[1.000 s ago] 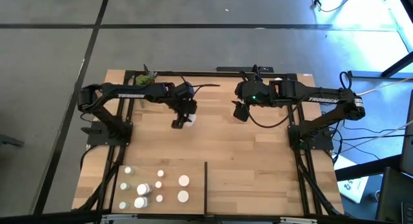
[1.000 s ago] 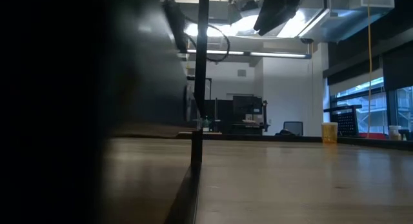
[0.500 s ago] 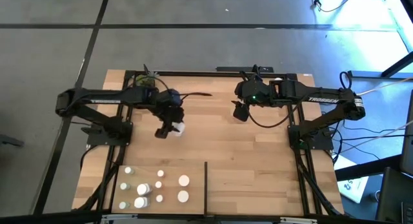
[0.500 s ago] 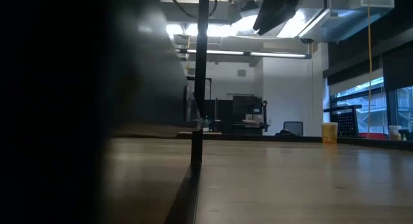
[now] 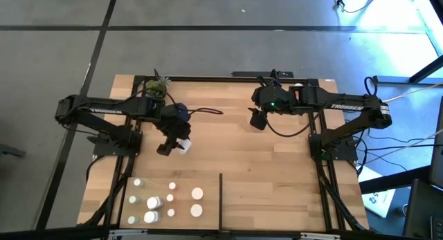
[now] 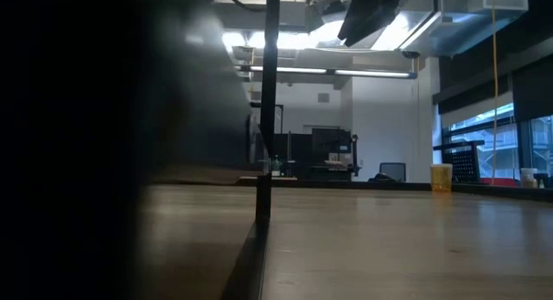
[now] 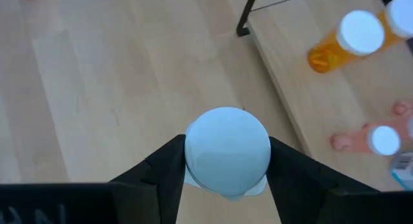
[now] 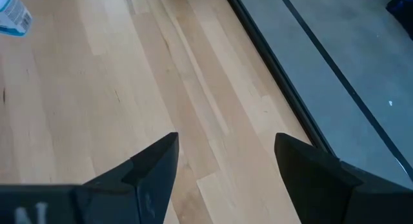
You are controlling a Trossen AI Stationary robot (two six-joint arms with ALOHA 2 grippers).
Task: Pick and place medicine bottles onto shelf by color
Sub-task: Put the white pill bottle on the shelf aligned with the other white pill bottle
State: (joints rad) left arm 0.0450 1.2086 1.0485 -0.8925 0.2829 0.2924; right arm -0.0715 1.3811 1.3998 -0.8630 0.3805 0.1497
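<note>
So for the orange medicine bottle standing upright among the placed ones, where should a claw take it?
Probably across the orange medicine bottle's round body, coming straight down from above. It stands on the light-wood shelf, so its white cap points up, while the curved sides are free for fingers.

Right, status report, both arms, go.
Left gripper shut on white-capped bottle, above bare table mid-left. Right gripper open, empty, waiting at the far side. Placed bottles grouped at near-left. Nothing in the way.
</note>
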